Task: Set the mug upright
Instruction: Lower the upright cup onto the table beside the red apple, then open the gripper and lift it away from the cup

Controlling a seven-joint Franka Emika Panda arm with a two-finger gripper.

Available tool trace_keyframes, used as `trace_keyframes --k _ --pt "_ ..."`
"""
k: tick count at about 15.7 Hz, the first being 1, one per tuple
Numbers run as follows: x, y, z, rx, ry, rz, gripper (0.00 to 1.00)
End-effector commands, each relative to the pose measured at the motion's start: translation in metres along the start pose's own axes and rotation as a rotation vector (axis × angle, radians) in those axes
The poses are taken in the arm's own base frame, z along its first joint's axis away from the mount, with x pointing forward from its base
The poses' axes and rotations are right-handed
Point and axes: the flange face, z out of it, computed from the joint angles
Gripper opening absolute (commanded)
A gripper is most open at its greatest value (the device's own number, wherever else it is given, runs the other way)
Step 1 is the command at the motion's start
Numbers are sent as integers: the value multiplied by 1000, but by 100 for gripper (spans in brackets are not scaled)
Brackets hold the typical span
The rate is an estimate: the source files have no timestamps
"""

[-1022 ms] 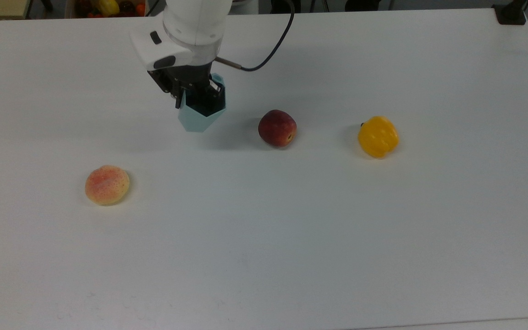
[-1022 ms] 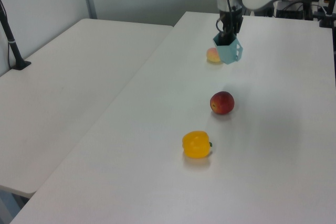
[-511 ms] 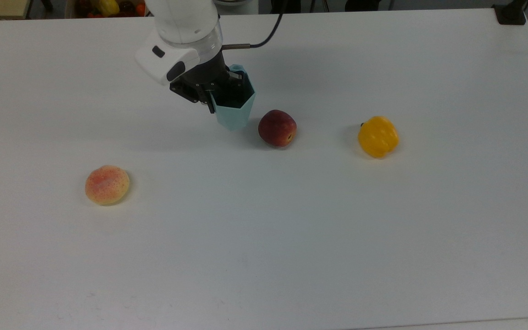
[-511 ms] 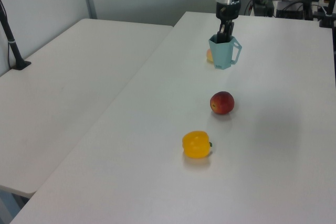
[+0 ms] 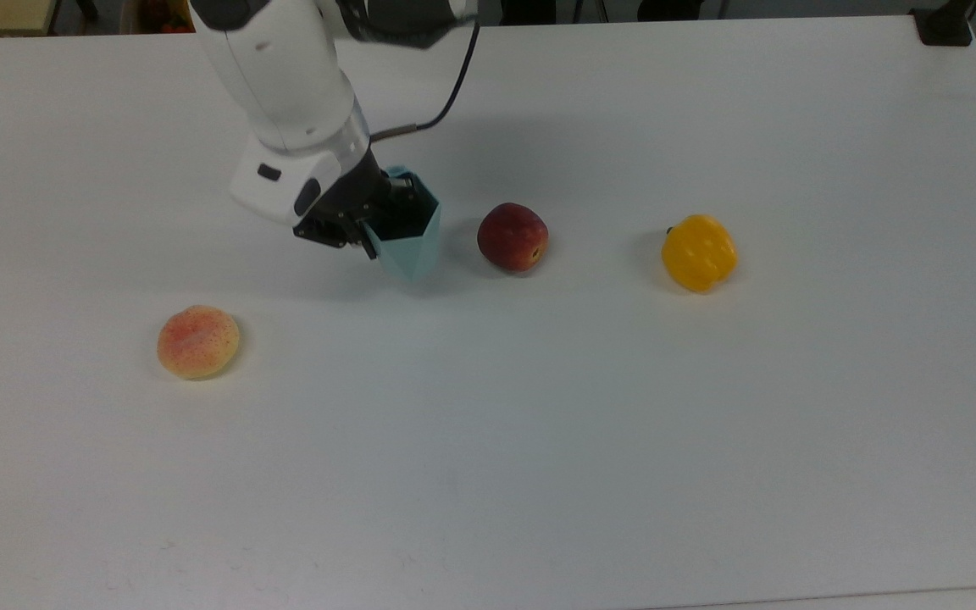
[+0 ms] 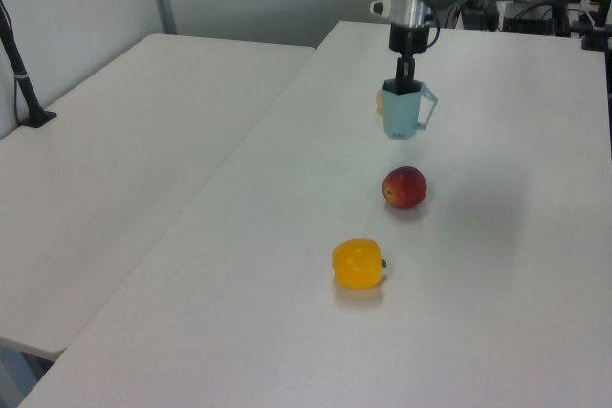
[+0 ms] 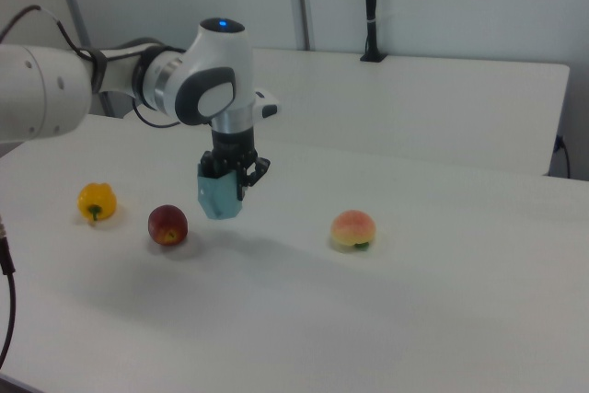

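The pale teal faceted mug [image 5: 410, 235] hangs mouth-up, roughly upright, from my gripper [image 5: 382, 222], just to the top view's left of a red apple. The gripper is shut on the mug's rim wall, one finger inside the dark opening and one outside. In the left view the mug [image 6: 402, 114] stands vertical with its loop handle pointing to the left view's right, under the gripper [image 6: 405, 80]. In the right view the mug [image 7: 219, 198] seems a little above the white table [image 5: 539, 440], over its own shadow; I cannot tell whether its base touches.
A red apple [image 5: 512, 236] lies close to the mug on the top view's right, with a yellow bell pepper [image 5: 699, 252] farther right. An orange-pink peach [image 5: 198, 341] sits nearer the front on the top view's left. A black cable trails from the arm.
The mug went from tilted to upright in my grip. The arm swung to the top view's right, then came back slightly left and toward the front, lower over the table.
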Motion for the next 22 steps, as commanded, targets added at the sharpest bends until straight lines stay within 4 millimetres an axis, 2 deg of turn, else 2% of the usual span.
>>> trace_keyframes --k 1,6,7,9,12,13,15,18,20,22 --pt "9 4 33 -11 18 -40 0" --pt "15 4 53 -22 17 -54 0" --pt "15 3 54 -22 15 -56 8" --pt "15 2 54 -23 14 -49 51" --pt "17 -3 53 -26 13 -55 100" --pt "18 -5 52 -29 14 -60 100" --pt "18 -10 33 -28 32 -59 100" --pt "13 -16 -16 -33 80 -62 100" --pt "4 -18 -42 -22 76 -62 100" --pt "-9 -19 -80 -12 87 -35 100"
